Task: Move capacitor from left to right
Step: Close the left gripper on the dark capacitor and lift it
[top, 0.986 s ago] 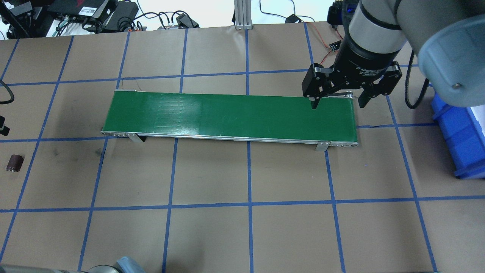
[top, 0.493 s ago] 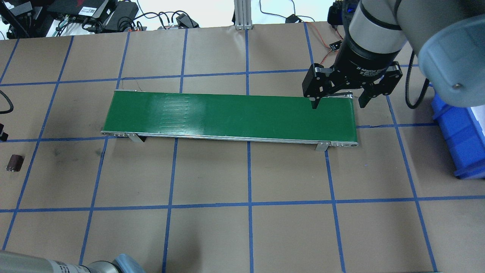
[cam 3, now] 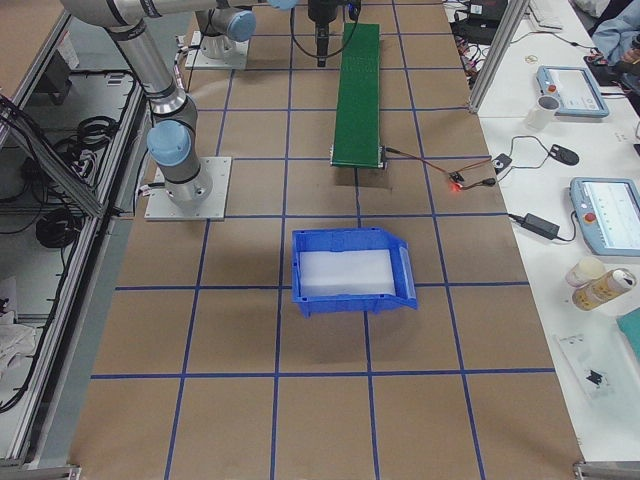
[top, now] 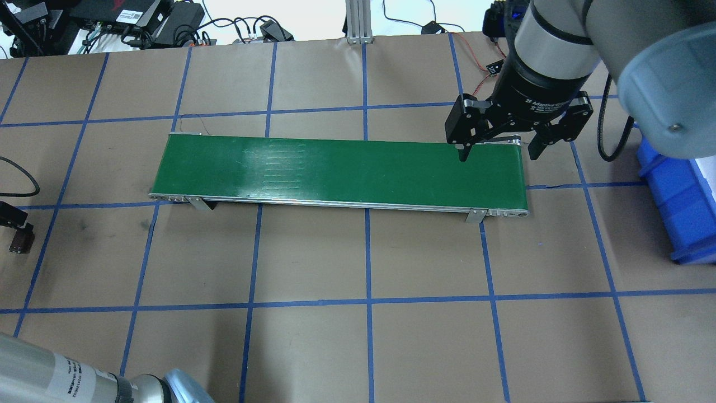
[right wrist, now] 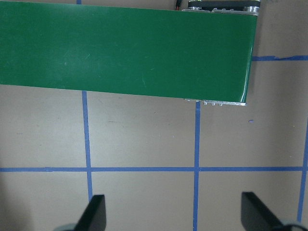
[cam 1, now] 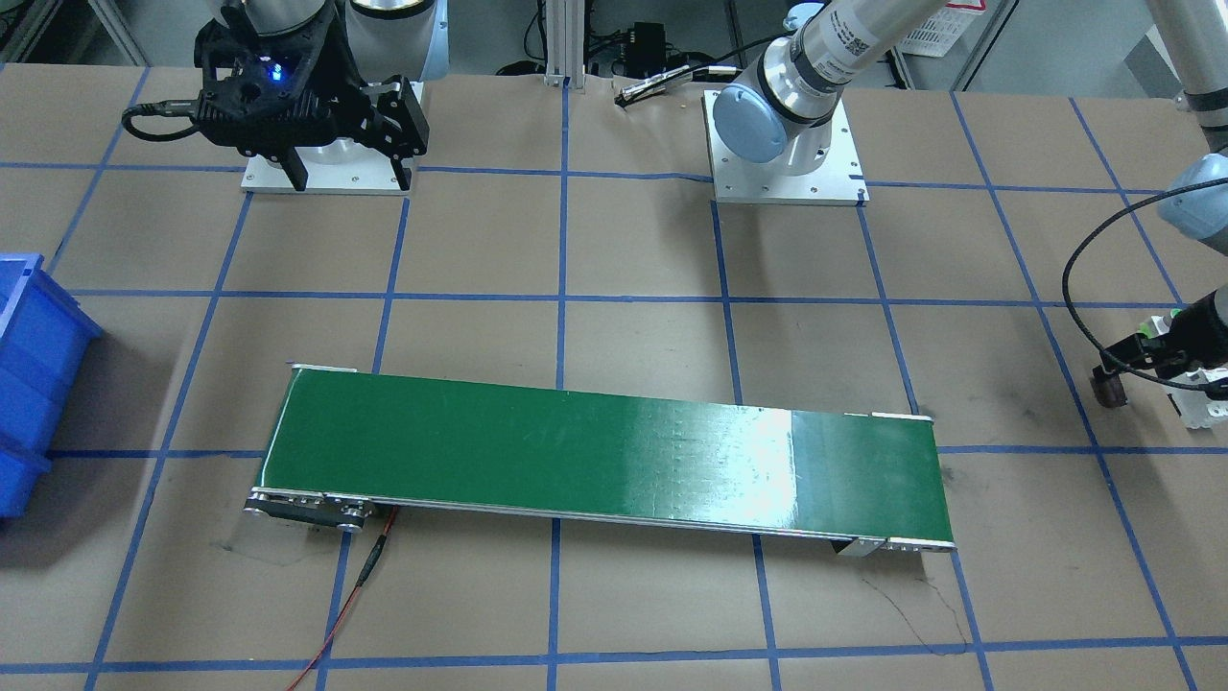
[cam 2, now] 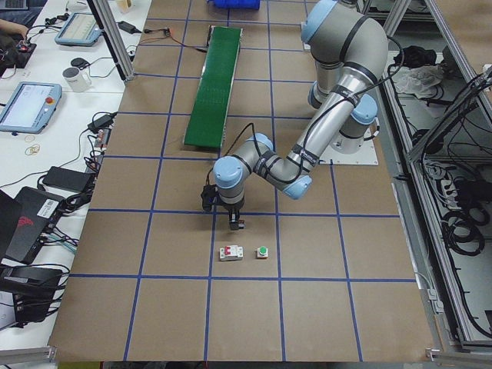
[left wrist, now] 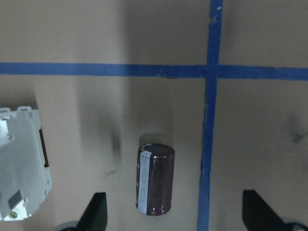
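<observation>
The capacitor (left wrist: 155,180), a dark brown cylinder with a pale grey stripe, lies on its side on the brown table at the far left (top: 21,242). My left gripper (left wrist: 174,211) is open and hovers just above it, with one finger on each side and neither touching. It also shows at the right edge of the front-facing view (cam 1: 1130,372), over the capacitor (cam 1: 1111,391). My right gripper (top: 497,152) is open and empty above the bare table beside the right end of the green conveyor belt (top: 341,168).
A white block (left wrist: 19,163) lies right beside the capacitor; in the exterior left view it carries a red mark (cam 2: 229,253), with a green-capped part (cam 2: 262,251) next to it. A blue bin (top: 677,207) stands at the right edge. Blue tape lines grid the table.
My left gripper has come in from the left edge and moved nearer, over the capacitor. The left arm's elbow has come further into view at the bottom left. The right arm has not moved.
</observation>
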`<action>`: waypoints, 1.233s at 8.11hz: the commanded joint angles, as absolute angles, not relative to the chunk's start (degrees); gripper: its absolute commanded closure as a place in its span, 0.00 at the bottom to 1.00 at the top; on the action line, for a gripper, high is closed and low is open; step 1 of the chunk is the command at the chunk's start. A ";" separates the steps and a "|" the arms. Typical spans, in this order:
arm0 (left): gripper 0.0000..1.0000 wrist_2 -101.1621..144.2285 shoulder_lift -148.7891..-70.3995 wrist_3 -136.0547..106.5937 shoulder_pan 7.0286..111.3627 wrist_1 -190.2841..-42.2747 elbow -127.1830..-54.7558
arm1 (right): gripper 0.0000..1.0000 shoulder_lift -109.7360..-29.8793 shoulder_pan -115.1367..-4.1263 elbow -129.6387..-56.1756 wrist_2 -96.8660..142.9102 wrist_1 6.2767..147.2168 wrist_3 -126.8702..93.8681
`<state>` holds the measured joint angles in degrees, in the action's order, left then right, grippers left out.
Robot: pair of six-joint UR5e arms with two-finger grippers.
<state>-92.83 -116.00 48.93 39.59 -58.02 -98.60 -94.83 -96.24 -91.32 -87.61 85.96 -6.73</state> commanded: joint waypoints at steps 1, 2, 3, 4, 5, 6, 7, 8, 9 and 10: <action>0.00 -94.91 -118.38 48.87 39.46 -57.57 -98.70 | 0.00 -95.01 -96.24 -91.32 -88.32 85.87 -6.68; 0.00 -95.27 -118.91 49.13 39.46 -57.57 -98.79 | 0.00 -94.92 -96.15 -91.32 -88.33 85.87 -6.68; 0.00 -95.36 -119.26 49.57 39.46 -57.57 -98.88 | 0.00 -95.01 -96.15 -91.32 -88.42 85.61 -6.59; 0.00 -95.45 -119.70 49.66 39.46 -57.48 -98.88 | 0.00 -95.01 -96.15 -91.32 -88.42 85.61 -6.68; 0.00 -95.45 -119.88 49.92 39.46 -57.31 -98.88 | 0.00 -95.01 -96.15 -91.32 -88.42 85.43 -6.68; 0.01 -95.45 -120.06 50.01 39.46 -57.30 -98.88 | 0.00 -95.01 -96.15 -91.32 -88.33 85.34 -6.68; 0.24 -95.88 -120.06 50.27 39.46 -57.30 -98.88 | 0.00 -95.01 -96.15 -91.32 -88.33 85.34 -6.68; 0.99 -98.24 -120.06 50.10 39.46 -57.39 -98.79 | 0.00 -95.01 -96.15 -91.32 -88.33 85.34 -6.68; 1.00 -98.44 -120.06 50.18 39.46 -57.39 -98.79 | 0.00 -95.01 -96.15 -91.32 -88.33 85.25 -6.68; 1.00 -98.52 -120.06 50.19 39.46 -57.39 -98.62 | 0.00 -94.92 -96.15 -91.32 -88.42 85.25 -6.68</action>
<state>-97.74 -120.04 50.15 39.46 -57.37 -98.80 -95.01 -96.15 -91.32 -88.34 85.31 -6.68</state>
